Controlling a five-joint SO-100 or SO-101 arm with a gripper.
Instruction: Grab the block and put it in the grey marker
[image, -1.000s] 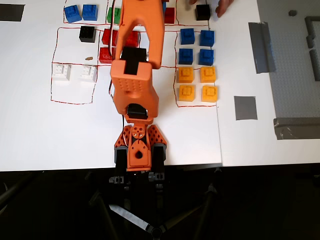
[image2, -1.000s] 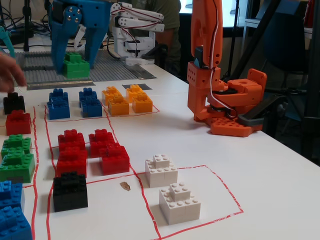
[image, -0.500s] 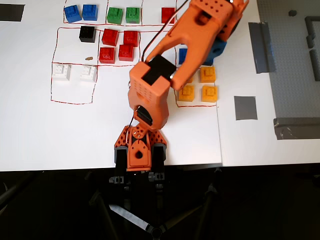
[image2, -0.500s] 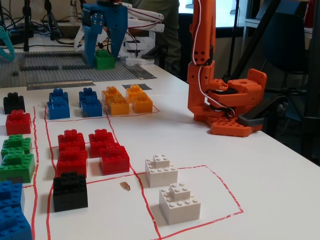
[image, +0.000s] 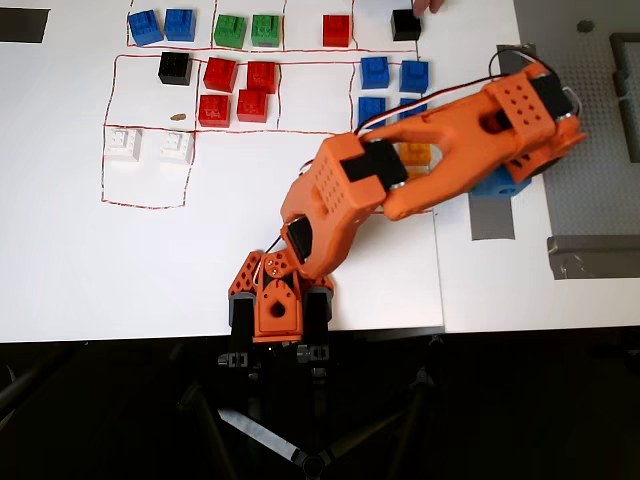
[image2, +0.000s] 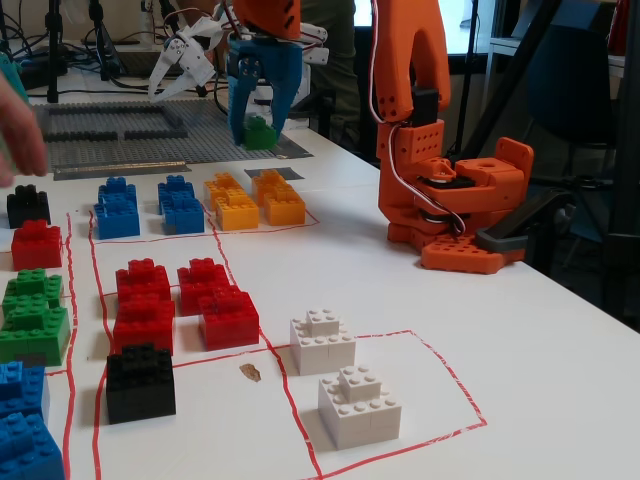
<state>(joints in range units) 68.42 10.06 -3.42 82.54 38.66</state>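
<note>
My gripper (image2: 257, 128) has blue fingers and is shut on the green block (image2: 263, 135). It holds the block just above the table at the far end in the fixed view. In the overhead view the gripper (image: 497, 187) points down at the right, and the block is hidden under it. The grey marker (image: 491, 220) is a small tape patch directly below the gripper in the overhead view, partly covered by it. In the fixed view the marker (image2: 275, 173) lies just in front of the held block.
Red-lined fields hold blue (image: 375, 72), red (image: 220, 75), white (image: 176, 147), black (image: 174, 67) and two green bricks (image: 248, 30). Orange-yellow bricks (image2: 237, 208) sit beside the marker. A grey studded baseplate (image2: 120, 125) lies behind. A person's hand (image2: 20, 130) reaches near a black brick (image2: 28, 205).
</note>
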